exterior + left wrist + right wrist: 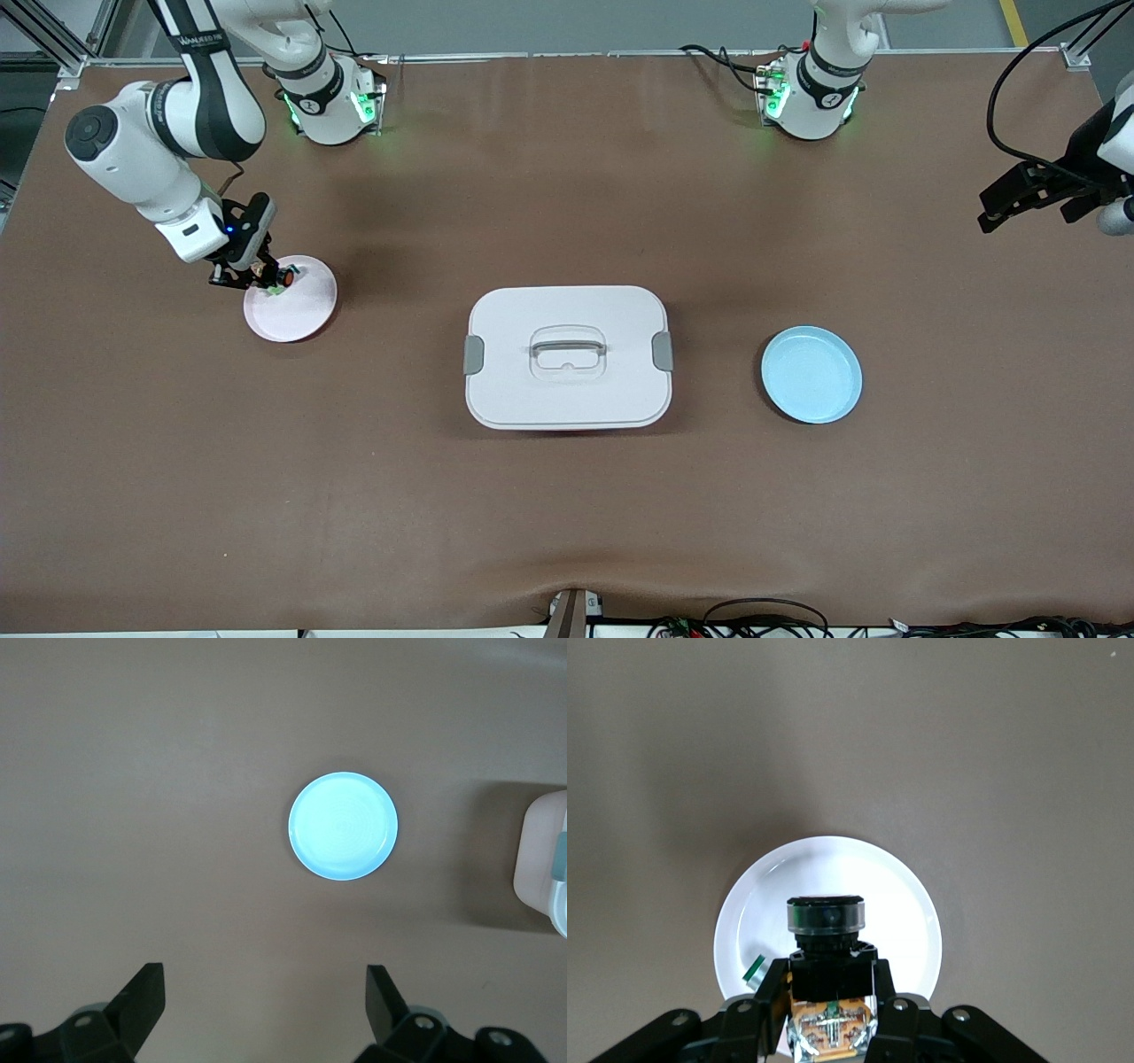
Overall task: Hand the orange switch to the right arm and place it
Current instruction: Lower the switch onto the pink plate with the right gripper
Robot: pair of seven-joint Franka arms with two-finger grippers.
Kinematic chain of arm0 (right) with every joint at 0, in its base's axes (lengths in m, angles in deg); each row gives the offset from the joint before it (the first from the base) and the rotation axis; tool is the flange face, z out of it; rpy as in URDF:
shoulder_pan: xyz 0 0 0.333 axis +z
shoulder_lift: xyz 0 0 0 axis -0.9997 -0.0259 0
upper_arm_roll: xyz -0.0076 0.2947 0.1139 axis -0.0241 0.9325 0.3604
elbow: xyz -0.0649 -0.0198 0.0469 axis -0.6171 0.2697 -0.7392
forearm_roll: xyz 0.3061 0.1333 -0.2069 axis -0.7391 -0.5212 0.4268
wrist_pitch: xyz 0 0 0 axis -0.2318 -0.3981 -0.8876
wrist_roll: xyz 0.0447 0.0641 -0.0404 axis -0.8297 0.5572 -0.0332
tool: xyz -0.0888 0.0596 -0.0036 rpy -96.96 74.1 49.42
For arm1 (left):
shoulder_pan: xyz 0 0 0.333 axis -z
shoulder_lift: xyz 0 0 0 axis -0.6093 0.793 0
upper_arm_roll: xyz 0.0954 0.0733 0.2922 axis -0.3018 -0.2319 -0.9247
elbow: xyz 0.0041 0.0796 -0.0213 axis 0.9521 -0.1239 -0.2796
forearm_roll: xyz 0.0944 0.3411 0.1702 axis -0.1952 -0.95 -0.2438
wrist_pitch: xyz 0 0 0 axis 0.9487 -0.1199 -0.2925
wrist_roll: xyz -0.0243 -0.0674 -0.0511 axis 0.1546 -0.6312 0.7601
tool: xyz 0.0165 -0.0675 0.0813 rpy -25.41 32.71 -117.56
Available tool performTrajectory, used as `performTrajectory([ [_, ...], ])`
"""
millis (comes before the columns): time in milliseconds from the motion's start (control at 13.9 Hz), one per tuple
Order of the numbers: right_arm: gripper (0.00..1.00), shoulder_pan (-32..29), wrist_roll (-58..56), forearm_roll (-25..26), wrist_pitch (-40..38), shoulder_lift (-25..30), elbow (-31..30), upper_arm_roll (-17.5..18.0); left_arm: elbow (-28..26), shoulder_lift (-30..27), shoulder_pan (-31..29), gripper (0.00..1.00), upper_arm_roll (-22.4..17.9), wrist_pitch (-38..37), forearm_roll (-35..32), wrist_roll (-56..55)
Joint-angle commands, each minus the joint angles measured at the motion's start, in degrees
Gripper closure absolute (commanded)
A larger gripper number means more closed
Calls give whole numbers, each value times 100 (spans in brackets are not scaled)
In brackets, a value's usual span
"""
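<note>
One brown desk (567,496) carries two plates and one lidded box, with two arms above; the white lidded box (567,356) at the middle, with its grey side latches and clear handle, serves as the landmark. Toward the right arm's end from that box lies the one pink plate (297,310); the right gripper (266,279) hangs over the edge of this plate, its fingers closed tight on the single orange switch (282,278), which is held just above the plate rather than resting on it; in the right wrist view the switch (827,943) sits clamped between the black fingers (762,992) with its round cap pointing out over the plate (904,904), and a small green-marked piece (754,970) lies on the plate beside it. Toward the left arm's end from the box sits the one light blue plate (811,374), bare; the left gripper (1032,199) waits over the desk's edge at that end, its fingers (142,997) spread wide apart and holding nothing.
</note>
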Motion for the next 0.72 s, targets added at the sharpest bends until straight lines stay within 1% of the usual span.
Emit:
performTrajectory([
  [0,100,-132,-1065,-975,327,-286,-178,47,-106,-145,59,0,-45,-14,93,114],
  [144,100,-228,-2171,-2029,415,-646,-187,38,-97,-101,68,0,-36,3,76,149],
  [289,100,-281,-3436,-3040,669,-1068,-152,38,-79,-75,77,0,-18,12,76,149],
  [361,100,-281,-3799,-3315,774,-1253,-135,38,-70,-75,77,0,-18,12,76,149],
  [505,100,-237,-3926,-3370,951,-1465,-91,47,-62,-57,85,0,-9,12,76,149],
  [650,100,-194,-3926,-3370,1100,-1545,-91,56,-53,-57,68,0,52,12,76,158],
])
